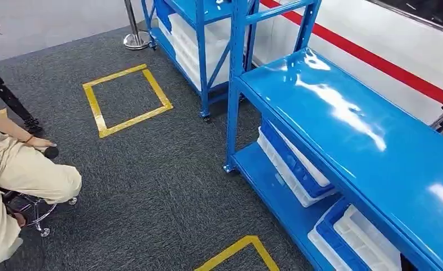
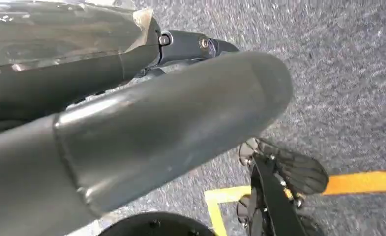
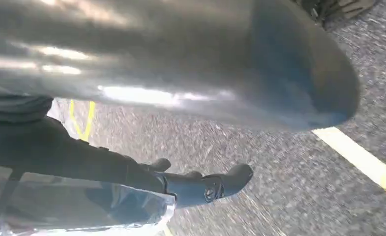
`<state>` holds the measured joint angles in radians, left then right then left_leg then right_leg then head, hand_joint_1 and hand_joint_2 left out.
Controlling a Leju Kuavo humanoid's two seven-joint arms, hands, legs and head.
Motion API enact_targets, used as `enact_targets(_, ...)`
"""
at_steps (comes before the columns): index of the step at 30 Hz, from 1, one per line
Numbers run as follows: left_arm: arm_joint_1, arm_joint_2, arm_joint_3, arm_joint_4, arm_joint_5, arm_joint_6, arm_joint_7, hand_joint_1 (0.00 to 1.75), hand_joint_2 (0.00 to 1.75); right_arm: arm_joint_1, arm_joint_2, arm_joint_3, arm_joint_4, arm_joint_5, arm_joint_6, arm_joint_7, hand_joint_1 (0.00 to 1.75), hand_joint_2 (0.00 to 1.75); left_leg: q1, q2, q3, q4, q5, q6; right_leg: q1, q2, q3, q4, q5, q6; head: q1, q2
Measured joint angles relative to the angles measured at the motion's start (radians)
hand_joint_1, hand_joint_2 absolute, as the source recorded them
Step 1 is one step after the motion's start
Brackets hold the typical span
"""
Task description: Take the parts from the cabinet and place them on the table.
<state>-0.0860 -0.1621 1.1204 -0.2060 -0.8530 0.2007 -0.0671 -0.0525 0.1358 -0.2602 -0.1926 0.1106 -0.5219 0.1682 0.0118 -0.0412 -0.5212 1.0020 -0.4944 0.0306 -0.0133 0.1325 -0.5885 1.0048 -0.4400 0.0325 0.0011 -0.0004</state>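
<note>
Each hand, left hand [image 2: 146,132] and right hand [image 3: 181,69], hangs over the carpet [image 1: 151,169]; neither grips anything. The parts bins [image 1: 292,164] sit on the rack's [image 1: 354,130] low shelf, handy to reach.

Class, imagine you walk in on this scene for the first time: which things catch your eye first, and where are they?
The glossy blue shelving rack fills the right of the head view, with blue-and-white bins on its lower shelf and a second rack behind it. On the grey carpet, a yellow tape square stands out left of the racks. A person in beige sits on a wheeled stool at the far left.
</note>
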Motion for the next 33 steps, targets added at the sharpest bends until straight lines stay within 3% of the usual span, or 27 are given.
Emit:
enact_targets(1,-0.002,0.000,0.000,0.000,0.000,-0.003,-0.003,0.00,0.00,0.000,0.000,-0.002,0.000,-0.003,0.000,-0.001,0.00,0.00,0.006,0.014,0.001,-0.010,0.012,0.009,0.001,-0.040,-0.003,0.025,-0.009,-0.005,0.001,0.000)
enact_targets(2,-0.001,0.000,0.000,0.000,0.002,-0.005,-0.005,0.00,0.00,-0.002,0.000,-0.004,0.000,-0.003,0.000,-0.003,0.00,0.00,0.004,0.023,0.000,-0.014,0.014,0.015,0.003,-0.084,-0.029,0.068,-0.041,-0.011,0.003,0.000)
enact_targets(3,0.001,0.002,0.000,0.000,0.002,-0.005,-0.005,0.00,0.00,-0.005,0.000,-0.007,0.000,-0.005,0.000,-0.003,0.00,0.00,0.002,0.041,-0.002,-0.014,0.015,0.017,0.001,-0.104,-0.068,0.145,-0.083,-0.018,0.007,0.000)
enact_targets(5,0.004,0.003,0.000,0.000,0.003,-0.006,-0.005,0.00,0.00,-0.004,0.000,-0.008,0.000,-0.005,0.000,-0.006,0.00,0.00,-0.001,0.073,-0.007,-0.014,0.015,0.018,-0.004,-0.116,-0.135,0.290,-0.141,-0.016,0.006,0.000)
enact_targets(6,0.004,0.003,0.000,0.000,0.002,-0.006,-0.006,0.00,0.00,-0.003,0.000,-0.009,0.000,-0.003,0.000,-0.007,0.00,0.00,-0.001,0.088,-0.008,-0.014,0.015,0.018,-0.006,-0.119,-0.142,0.314,-0.143,-0.007,0.006,0.000)
enact_targets(7,0.004,0.003,0.000,0.000,0.002,-0.008,-0.008,0.00,0.00,0.000,0.000,-0.009,0.000,-0.002,0.000,-0.007,0.00,0.00,-0.001,0.103,-0.009,-0.013,0.014,0.016,-0.011,-0.123,-0.119,0.282,-0.126,0.005,0.006,0.000)
enact_targets(8,0.004,0.003,0.000,0.000,0.002,-0.008,-0.009,0.00,0.00,0.002,0.000,-0.009,0.000,-0.002,0.000,-0.007,0.00,0.00,-0.001,0.114,-0.007,-0.013,0.013,0.015,-0.014,-0.130,-0.078,0.214,-0.101,0.017,0.008,0.000)
enact_targets(9,0.004,0.003,0.000,0.000,0.002,-0.012,-0.010,0.00,0.00,0.002,-0.002,-0.009,0.000,-0.002,0.000,-0.008,0.00,0.00,-0.001,0.126,-0.004,-0.011,0.011,0.011,-0.019,-0.152,-0.018,0.113,-0.071,0.029,0.007,0.000)
enact_targets(10,0.004,0.003,0.000,0.000,0.002,-0.013,-0.011,0.00,0.00,0.000,-0.001,-0.009,0.000,-0.002,0.000,-0.009,0.00,0.00,-0.002,0.136,-0.001,-0.007,0.007,0.004,-0.020,-0.208,0.035,0.028,-0.052,0.033,0.008,0.000)
enact_targets(11,0.005,0.005,0.000,0.000,0.002,-0.013,-0.012,0.00,0.00,-0.004,0.002,-0.009,0.000,0.002,0.000,-0.010,0.00,0.00,-0.012,0.147,-0.002,0.001,-0.003,-0.007,-0.013,-0.237,0.042,0.009,-0.048,0.024,0.007,0.000)
enact_targets(12,0.005,0.006,0.000,0.000,0.001,-0.013,-0.013,0.00,0.00,-0.004,0.003,-0.009,0.000,0.004,-0.001,-0.010,0.00,0.00,-0.009,0.153,0.001,0.001,-0.004,-0.014,-0.012,-0.215,0.044,0.009,-0.044,0.012,0.001,0.000)
enact_targets(14,0.000,0.006,0.000,0.000,0.001,-0.015,-0.016,0.00,0.00,-0.002,0.003,-0.009,0.001,0.003,-0.001,-0.010,0.00,0.00,-0.002,0.173,0.011,-0.005,-0.003,-0.023,-0.004,-0.196,0.031,0.009,-0.046,0.002,0.002,0.000)
enact_targets(15,-0.002,0.006,0.000,0.000,0.002,-0.016,-0.018,0.00,0.00,-0.002,0.002,-0.010,0.001,0.003,-0.002,-0.010,0.00,0.00,0.002,0.180,0.014,-0.004,-0.008,-0.033,-0.007,-0.181,0.032,0.004,-0.043,-0.009,0.002,0.000)
enact_targets(16,-0.002,0.007,0.000,0.000,0.002,-0.018,-0.018,0.00,0.00,-0.001,0.002,-0.010,0.000,0.003,-0.003,-0.010,0.00,0.00,0.009,0.128,0.010,0.013,-0.024,-0.044,-0.018,-0.170,0.044,0.001,-0.038,-0.016,-0.002,0.000)
enact_targets(17,-0.001,0.008,0.000,0.000,0.002,-0.018,-0.019,0.00,0.00,-0.003,0.002,-0.010,0.001,0.003,-0.006,-0.010,0.00,0.00,0.010,0.080,-0.010,0.059,-0.063,-0.044,-0.017,-0.160,0.042,0.002,-0.035,-0.026,-0.002,0.000)
enact_targets(18,0.001,0.008,0.000,0.000,0.002,-0.019,-0.019,0.00,0.00,-0.005,0.003,-0.010,0.001,0.003,-0.008,-0.010,0.00,0.00,0.010,0.058,-0.041,0.131,-0.106,-0.043,-0.014,-0.150,0.039,0.002,-0.032,-0.033,-0.005,0.000)
enact_targets(20,0.006,0.008,0.000,0.000,0.001,-0.020,-0.019,0.00,0.00,-0.004,0.005,-0.010,0.001,0.003,-0.008,-0.010,0.00,0.00,0.010,0.044,-0.112,0.281,-0.168,-0.042,-0.007,-0.123,0.035,0.003,-0.030,-0.036,-0.005,0.000)
enact_targets(21,0.008,0.008,0.000,0.000,0.000,-0.020,-0.019,0.00,0.00,-0.003,0.005,-0.010,0.001,0.003,-0.008,-0.010,0.00,0.00,0.010,0.042,-0.132,0.316,-0.167,-0.042,-0.005,-0.109,0.035,0.003,-0.030,-0.036,-0.005,0.000)
enact_targets(22,0.008,0.008,0.000,0.000,0.000,-0.020,-0.019,0.00,0.00,-0.001,0.003,-0.010,0.001,0.003,-0.008,-0.010,0.00,0.00,0.010,0.042,-0.131,0.304,-0.144,-0.039,-0.004,-0.095,0.037,0.004,-0.030,-0.036,-0.004,0.000)
enact_targets(24,0.008,0.009,0.000,0.000,0.000,-0.021,-0.020,0.00,0.00,0.001,0.003,-0.010,0.001,0.003,-0.008,-0.010,0.00,0.00,0.011,0.033,-0.082,0.184,-0.060,-0.033,-0.004,-0.069,0.042,0.004,-0.030,-0.036,-0.005,0.000)
enact_targets(25,0.008,0.010,0.000,0.000,0.000,-0.021,-0.021,0.00,0.00,0.000,0.004,-0.010,0.001,0.003,-0.008,-0.011,0.00,0.00,0.013,0.004,-0.044,0.097,-0.013,-0.030,-0.005,-0.056,0.045,0.004,-0.030,-0.035,-0.005,0.000)
enact_targets(26,0.010,0.010,0.000,0.000,0.000,-0.021,-0.023,0.00,0.00,0.000,0.005,-0.010,0.001,0.005,-0.009,-0.011,0.00,0.00,0.015,-0.056,-0.022,0.036,0.005,-0.026,-0.004,-0.045,0.042,0.004,-0.029,-0.034,-0.005,0.000)
enact_targets(27,0.011,0.011,0.000,0.000,-0.003,-0.021,-0.024,0.00,0.00,-0.004,0.006,-0.010,0.001,0.005,-0.010,-0.011,0.00,0.00,0.015,-0.057,-0.014,0.012,-0.002,-0.024,0.008,-0.035,0.039,0.010,-0.030,-0.028,-0.003,0.000)
enact_targets(30,0.009,0.011,0.000,0.000,-0.003,-0.021,-0.026,0.00,0.00,0.002,0.005,-0.010,0.001,0.006,-0.012,-0.011,0.00,0.00,0.001,-0.023,-0.014,0.013,0.001,-0.009,-0.003,-0.004,0.014,0.000,-0.018,-0.007,-0.005,0.000)
enact_targets(31,0.009,0.011,0.000,0.000,-0.003,-0.022,-0.027,0.00,0.00,0.002,0.005,-0.010,0.001,0.006,-0.013,-0.011,0.00,0.00,0.012,-0.006,-0.011,-0.005,0.014,0.005,0.001,-0.013,0.013,0.012,-0.021,-0.004,-0.003,0.000)
enact_targets(32,0.008,0.011,0.000,0.000,-0.003,-0.022,-0.028,0.00,0.00,0.001,0.005,-0.010,0.001,0.006,-0.013,-0.011,0.00,0.00,0.007,0.006,-0.010,-0.009,0.017,0.011,0.002,-0.066,-0.003,0.041,-0.042,-0.008,-0.003,0.000)
enact_targets(33,0.009,0.011,0.000,0.000,-0.003,-0.022,-0.029,0.00,0.00,0.000,0.005,-0.010,0.001,0.006,-0.013,-0.011,0.00,0.00,0.006,0.020,-0.012,-0.009,0.019,0.016,0.002,-0.096,-0.033,0.099,-0.078,-0.016,0.002,0.000)
